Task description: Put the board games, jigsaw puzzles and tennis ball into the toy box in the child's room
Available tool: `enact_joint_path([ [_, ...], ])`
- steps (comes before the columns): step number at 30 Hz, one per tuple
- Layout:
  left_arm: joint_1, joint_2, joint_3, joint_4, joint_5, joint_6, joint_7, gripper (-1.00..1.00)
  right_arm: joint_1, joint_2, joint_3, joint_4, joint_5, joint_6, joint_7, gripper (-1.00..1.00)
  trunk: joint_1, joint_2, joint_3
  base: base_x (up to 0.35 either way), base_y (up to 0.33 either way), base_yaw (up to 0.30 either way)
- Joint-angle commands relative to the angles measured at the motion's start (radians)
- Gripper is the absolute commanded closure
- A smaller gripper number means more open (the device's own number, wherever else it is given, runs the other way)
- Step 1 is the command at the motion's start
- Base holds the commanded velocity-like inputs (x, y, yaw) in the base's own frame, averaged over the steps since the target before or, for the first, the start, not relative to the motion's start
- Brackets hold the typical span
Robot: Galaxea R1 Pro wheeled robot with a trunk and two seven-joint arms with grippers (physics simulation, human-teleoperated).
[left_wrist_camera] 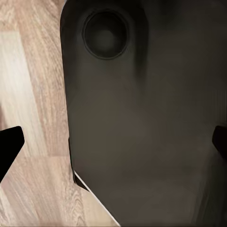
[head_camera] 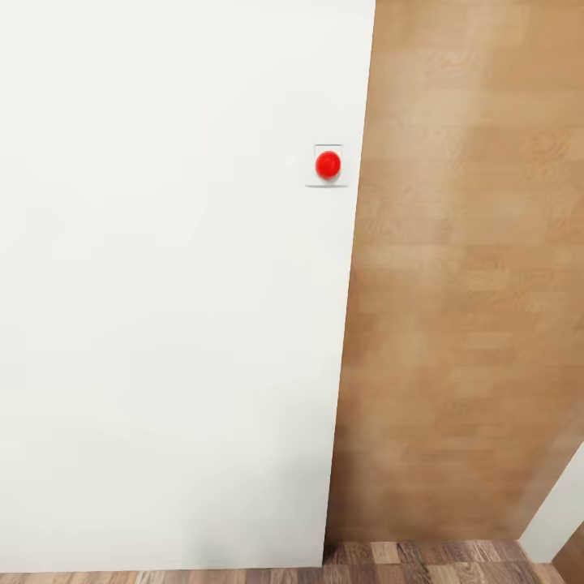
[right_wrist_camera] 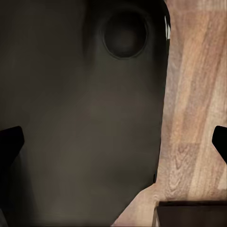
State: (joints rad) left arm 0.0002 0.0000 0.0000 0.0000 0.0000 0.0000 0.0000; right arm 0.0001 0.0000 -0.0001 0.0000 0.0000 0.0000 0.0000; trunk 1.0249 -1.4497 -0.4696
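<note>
Wood plank floor (left_wrist_camera: 28, 94) fronts both wrist views (head view: red button (head_camera: 328, 165)).

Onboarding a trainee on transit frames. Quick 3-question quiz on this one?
1. True or false: the red round button sits on the white wall, near its edge beside the wood panel.
2. Multiple choice: what lies under both wrist cameras next to the dark robot base? A) carpet B) wood plank floor C) tiles
3. Fill in: the left claw and right claw both hold ____.

Key: 1 true; 2 B; 3 nothing, fingertips wide apart at the picture edges.
</note>
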Motion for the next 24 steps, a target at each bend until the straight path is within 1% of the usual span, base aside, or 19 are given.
enact_joint_path([
  [1, 0.000, 0.000, 0.000, 0.000, 0.000, 0.000, 0.000, -1.00, 0.000, 0.000, 0.000, 0.000, 0.000, 0.000, 0.000, -1.00, 0.000, 0.000, 0.000, 0.000, 0.000, 0.000],
  [2, -0.002, -0.005, 0.001, 0.001, 0.002, -0.002, -0.002, -1.00, -0.002, 0.003, 0.000, 0.005, -0.006, 0.006, 0.006, -1.00, 0.000, 0.000, 0.000, 0.000, 0.000, 0.000],
  [7, -0.002, -0.005, 0.002, 0.001, 0.002, -0.002, -0.002, -1.00, -0.002, 0.003, 0.000, 0.006, -0.009, 0.028, 0.014, -1.00, 0.000, 0.000, 0.000, 0.000, 0.000, 0.000],
  [9, -0.002, -0.011, 0.001, -0.001, 0.002, -0.003, -0.002, -1.00, -0.002, 0.013, -0.001, 0.006, -0.010, 0.027, 0.014, -1.00, 0.000, 0.000, 0.000, 0.000, 0.000, 0.000],
  [13, -0.002, -0.009, 0.002, -0.001, 0.002, -0.012, -0.002, -1.00, -0.002, 0.034, -0.001, 0.006, -0.012, 0.021, 0.014, -1.00, 0.000, 0.000, 0.000, 0.000, 0.000, 0.000],
  [19, -0.002, -0.008, 0.001, -0.002, 0.002, -0.042, -0.002, -1.00, -0.002, 0.039, -0.001, 0.006, -0.012, 0.021, 0.014, -1.00, 0.000, 0.000, 0.000, 0.000, 0.000, 0.000],
  [24, -0.002, -0.009, 0.003, -0.002, 0.002, -0.054, -0.002, -1.00, -0.002, 0.040, -0.001, 0.006, -0.011, 0.018, 0.014, -1.00, 0.000, 0.000, 0.000, 0.000, 0.000, 0.000],
])
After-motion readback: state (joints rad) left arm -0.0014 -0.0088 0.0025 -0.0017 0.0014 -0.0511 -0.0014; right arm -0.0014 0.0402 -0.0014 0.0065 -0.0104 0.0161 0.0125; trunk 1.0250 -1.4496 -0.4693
